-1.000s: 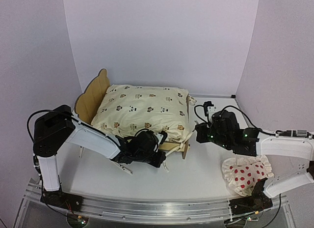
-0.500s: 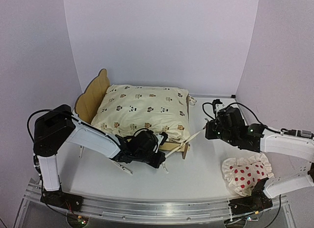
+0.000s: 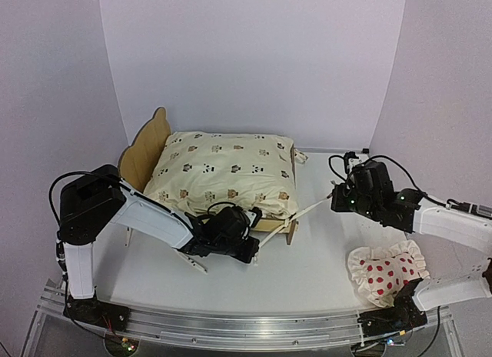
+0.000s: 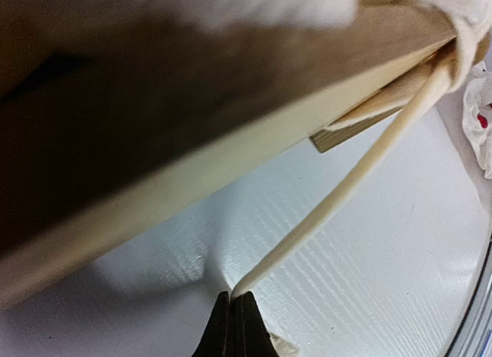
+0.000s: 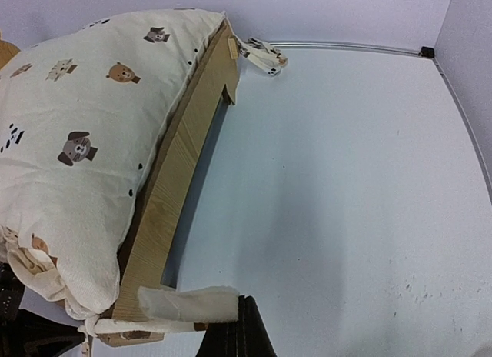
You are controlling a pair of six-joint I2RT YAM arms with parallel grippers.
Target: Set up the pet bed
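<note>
Cushion [image 3: 223, 172] filling pet bed [image 3: 146, 145], taut ties [image 3: 311, 211], pillow [image 3: 387, 274]

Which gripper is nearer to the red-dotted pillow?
Right. The right gripper is behind the red-dotted pillow, toward the back wall; the left gripper is farther left, by the near rail of the pet bed.

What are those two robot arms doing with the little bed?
The left gripper pinches one cream tie at the near right corner of the pet bed, and the right gripper pinches a second tie, stretched to the right. The animal-print cushion lies on the bed. The red-dotted pillow sits on the table beside the right arm.
</note>
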